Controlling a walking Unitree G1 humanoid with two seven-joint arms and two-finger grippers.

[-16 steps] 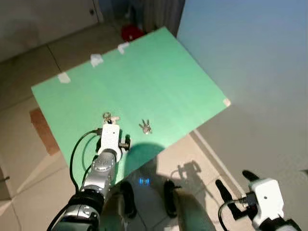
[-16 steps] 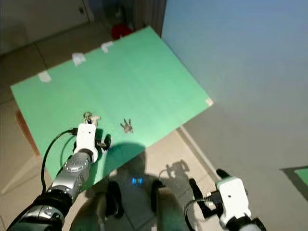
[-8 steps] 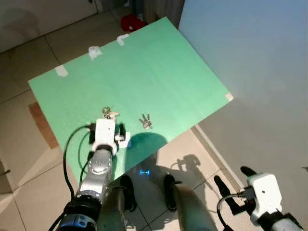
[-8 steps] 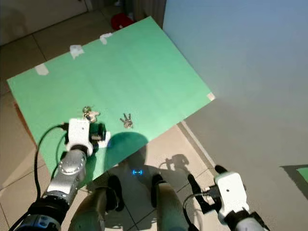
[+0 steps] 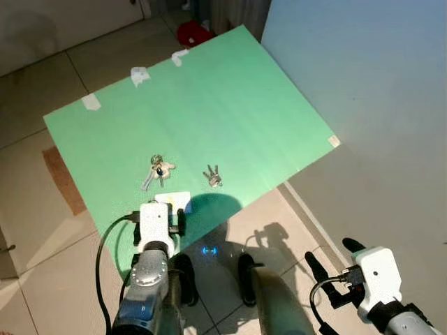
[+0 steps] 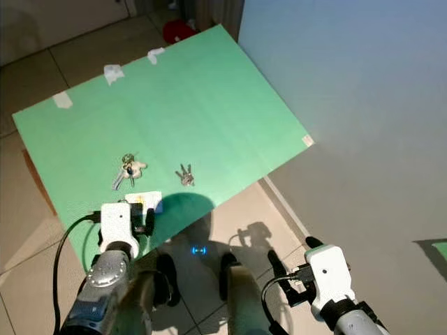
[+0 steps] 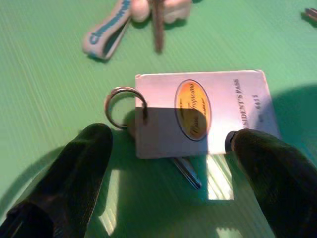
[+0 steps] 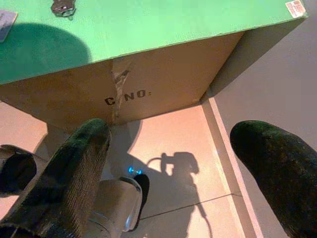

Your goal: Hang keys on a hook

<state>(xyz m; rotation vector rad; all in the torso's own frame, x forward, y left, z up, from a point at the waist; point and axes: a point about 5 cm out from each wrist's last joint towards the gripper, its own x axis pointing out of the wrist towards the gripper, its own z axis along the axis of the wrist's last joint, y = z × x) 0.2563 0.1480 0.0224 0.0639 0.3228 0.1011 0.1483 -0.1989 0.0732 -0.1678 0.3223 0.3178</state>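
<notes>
Right gripper (image 6: pixel 292 273) is hanging over the floor tiles (image 5: pixel 300 230), fingers spread, empty. Left gripper (image 7: pixel 166 163) is hovering with fingers parted, straddling a white card (image 7: pixel 203 116) on a key ring (image 7: pixel 123 106). Beyond its fingertips are lying a key bunch with blue strap (image 5: pixel 155 169) and, probably, small keys (image 5: pixel 212 176) on the green board (image 5: pixel 230 98).

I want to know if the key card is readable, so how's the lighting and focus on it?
Left wrist view: a shadow covers the lower part of the white card; its print is soft, the left gripper blurred. Eye views: the card sits at the shadow's edge on the green board.
</notes>
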